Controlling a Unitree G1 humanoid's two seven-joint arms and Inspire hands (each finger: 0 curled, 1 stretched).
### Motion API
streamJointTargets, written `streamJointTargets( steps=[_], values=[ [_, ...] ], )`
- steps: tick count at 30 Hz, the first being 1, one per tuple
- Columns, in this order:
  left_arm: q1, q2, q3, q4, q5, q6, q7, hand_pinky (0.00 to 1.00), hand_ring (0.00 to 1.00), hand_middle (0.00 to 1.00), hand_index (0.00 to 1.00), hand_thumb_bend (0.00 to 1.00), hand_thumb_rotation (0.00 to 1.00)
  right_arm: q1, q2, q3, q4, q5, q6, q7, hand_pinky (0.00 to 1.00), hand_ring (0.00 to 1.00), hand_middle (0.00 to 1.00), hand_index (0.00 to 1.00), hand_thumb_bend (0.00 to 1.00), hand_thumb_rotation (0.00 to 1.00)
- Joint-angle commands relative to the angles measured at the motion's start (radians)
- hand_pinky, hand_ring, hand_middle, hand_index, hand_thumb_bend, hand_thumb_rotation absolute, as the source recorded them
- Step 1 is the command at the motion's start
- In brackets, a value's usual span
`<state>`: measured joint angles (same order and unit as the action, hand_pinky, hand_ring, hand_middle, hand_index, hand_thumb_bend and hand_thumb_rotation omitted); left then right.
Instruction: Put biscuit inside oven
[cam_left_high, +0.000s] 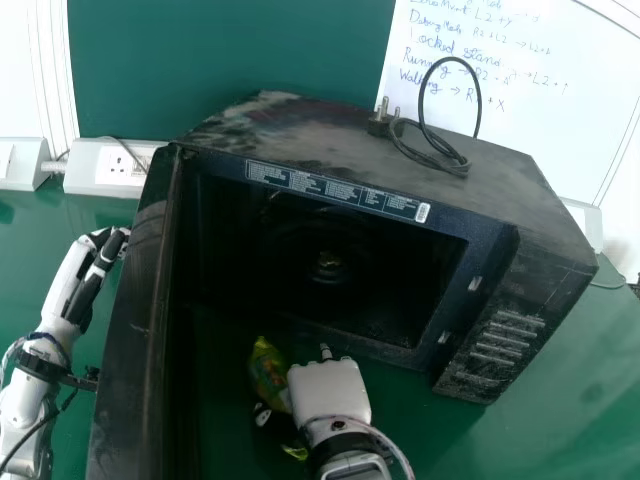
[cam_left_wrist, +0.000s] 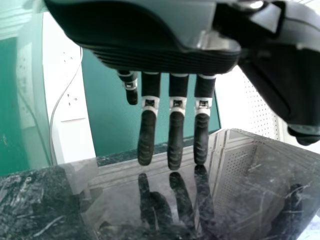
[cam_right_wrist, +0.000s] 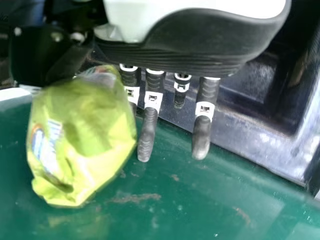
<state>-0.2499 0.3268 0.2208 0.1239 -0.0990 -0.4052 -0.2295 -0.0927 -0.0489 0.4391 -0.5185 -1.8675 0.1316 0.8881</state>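
Observation:
In the head view, my right hand (cam_left_high: 330, 390) is in front of the oven (cam_left_high: 400, 215), with the green-yellow biscuit packet (cam_left_high: 268, 372) at its left side. The right wrist view has the packet (cam_right_wrist: 82, 140) beside the thumb and nearest finger of my right hand (cam_right_wrist: 200, 47), on the table; the other fingers point down beside it. The oven's door (cam_left_high: 130, 320) stands open at the left, its cavity dark. Just outside that door is my left hand (cam_left_high: 88, 285), fingers extended; the left wrist view shows the same hand (cam_left_wrist: 175, 132) above the door's glossy surface (cam_left_wrist: 120, 200).
A black cable with its plug (cam_left_high: 380, 122) lies on the oven's top. Behind stand a green panel (cam_left_high: 230, 50), a whiteboard (cam_left_high: 540, 90) and a wall socket strip (cam_left_high: 110, 168). The oven rests on the green table (cam_left_high: 540, 420), its control side towards the right.

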Motion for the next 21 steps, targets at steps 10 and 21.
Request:
streamJointTargets(
  steps=[10,21],
  values=[
    [0.010,0.002,-0.005,-0.009,0.002,0.004,0.001,0.29,0.35,0.45,0.48,0.51,0.05,0.042,-0.019,-0.016,-0.009,0.042,-0.008,0.033,0.17,0.24,0.47,0.67,0.56,0.00],
    [0.010,0.005,-0.002,0.002,-0.004,-0.002,-0.007,0.30,0.35,0.44,0.48,0.51,0.05,0.012,-0.007,-0.104,-0.088,0.130,0.009,0.048,0.06,0.13,0.47,0.63,0.57,0.00]
  ],
)
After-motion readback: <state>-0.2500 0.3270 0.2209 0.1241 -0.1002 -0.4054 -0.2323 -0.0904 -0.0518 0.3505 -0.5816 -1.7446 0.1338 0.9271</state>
